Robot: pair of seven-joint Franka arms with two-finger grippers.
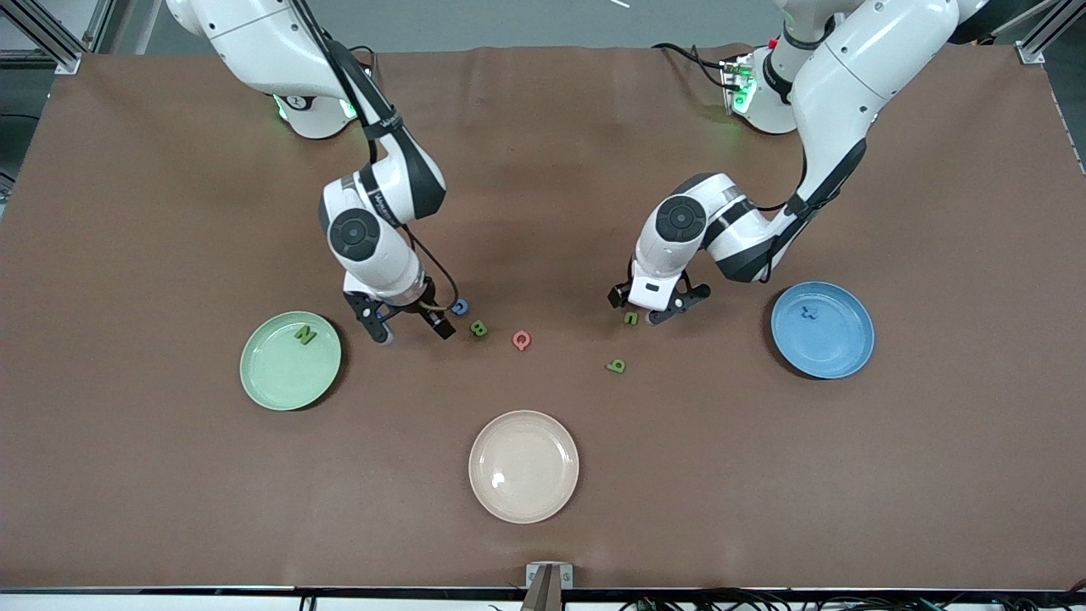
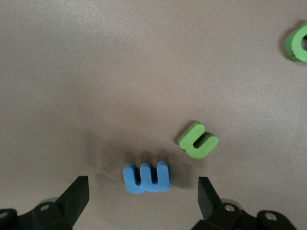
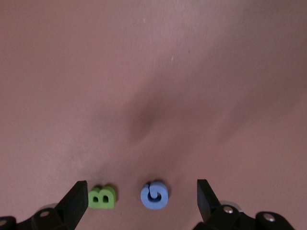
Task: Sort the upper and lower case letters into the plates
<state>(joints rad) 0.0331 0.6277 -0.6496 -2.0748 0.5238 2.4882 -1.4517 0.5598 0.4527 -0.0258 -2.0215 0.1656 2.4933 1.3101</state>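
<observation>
Nearest the front camera I see the beige plate (image 1: 523,466), bare. Farther up sits the mint plate (image 1: 290,361) at the right arm's end of the table, with the green N (image 1: 305,335) lying in it. The blue plate (image 1: 822,329) sits at the left arm's end and holds the blue x (image 1: 810,311).

Between those two plates the loose letters lie on the table (image 1: 170,475): the green b/q piece (image 1: 616,366) nearest, then the pink Q (image 1: 521,340), the green B (image 1: 478,328), the green n (image 1: 631,318) and the blue G (image 1: 459,307).

My right gripper (image 1: 405,327) hangs low over the table just beside the B and G, its claw spread wide and holding nothing; in its wrist view both letters lie between the fingertips (image 3: 76,199).

My left gripper (image 1: 640,311) is low over the n, also wide apart and empty. Its wrist view shows the blue m (image 2: 147,177) between the fingers (image 2: 76,196), with the n just beside it.
</observation>
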